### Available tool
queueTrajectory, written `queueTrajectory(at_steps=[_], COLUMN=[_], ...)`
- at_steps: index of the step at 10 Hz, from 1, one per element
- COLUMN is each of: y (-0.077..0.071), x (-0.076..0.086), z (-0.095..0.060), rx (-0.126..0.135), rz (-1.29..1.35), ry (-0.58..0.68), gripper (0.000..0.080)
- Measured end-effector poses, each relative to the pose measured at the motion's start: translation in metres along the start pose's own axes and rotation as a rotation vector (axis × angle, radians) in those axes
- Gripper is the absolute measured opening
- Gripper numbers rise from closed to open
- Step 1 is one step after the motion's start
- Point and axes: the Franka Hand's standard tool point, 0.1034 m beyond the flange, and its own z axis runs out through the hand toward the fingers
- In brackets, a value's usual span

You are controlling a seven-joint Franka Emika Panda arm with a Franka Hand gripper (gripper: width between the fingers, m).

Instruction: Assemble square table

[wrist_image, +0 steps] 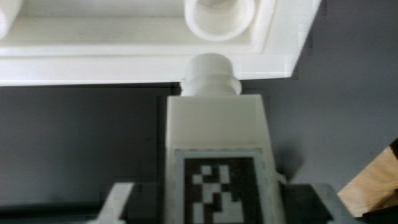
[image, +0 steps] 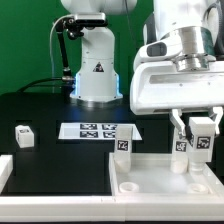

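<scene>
wrist view: leg block [wrist_image: 217, 130] clamped between the jaws, pointing toward slab [wrist_image: 107, 62].

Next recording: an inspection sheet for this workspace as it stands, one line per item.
Surface: black table, marker board lying flat, white border rail at the edge.
Job's things: square tabletop at front; held leg, peg by its rim; two more legs upright on the tabletop; fourth leg apart, exterior view's left.
Clutter: nothing seen.
Grippers: gripper shut on the held leg.
Cables: black cable beside the robot base.
Surroundings: green backdrop.
</scene>
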Motion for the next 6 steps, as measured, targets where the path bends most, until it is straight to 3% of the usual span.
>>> queueTrajectory(at_steps=[6], y=[-0.002], x=[-0.025], z=[0.022], rx=[-0.007], rz=[-0.012], ry=[-0.034], gripper=[0.0288])
